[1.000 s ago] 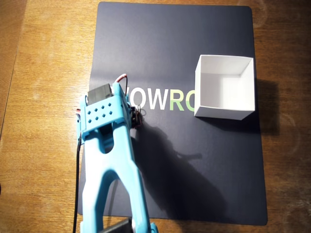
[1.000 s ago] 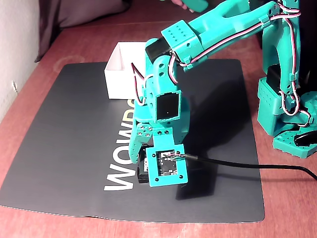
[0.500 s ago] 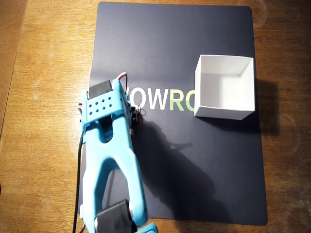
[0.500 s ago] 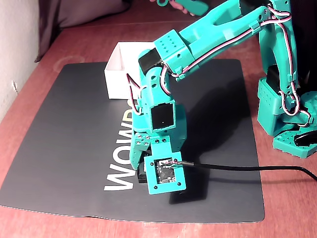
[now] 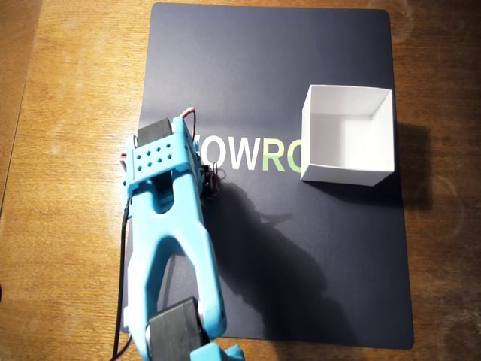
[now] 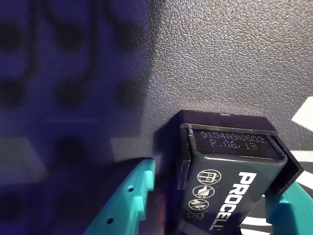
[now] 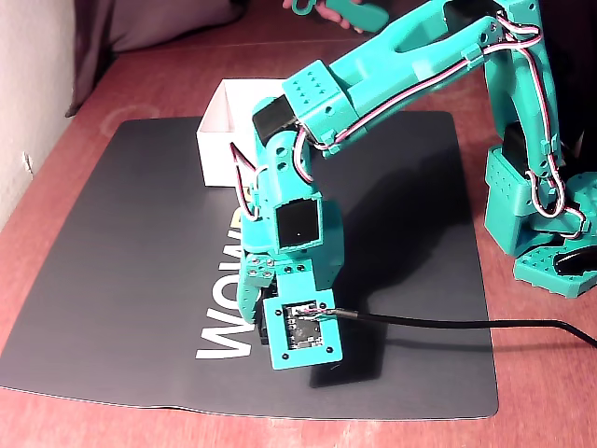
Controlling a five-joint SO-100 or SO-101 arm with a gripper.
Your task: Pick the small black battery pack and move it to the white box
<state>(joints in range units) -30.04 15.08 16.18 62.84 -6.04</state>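
Between the jaws, not yet clamped: small black battery pack, glossy, white "PROCELL" lettering.

dark mat with lettering, wooden table, black cable

In the overhead view the white box sits on the mat at three o'clock from the gripper.
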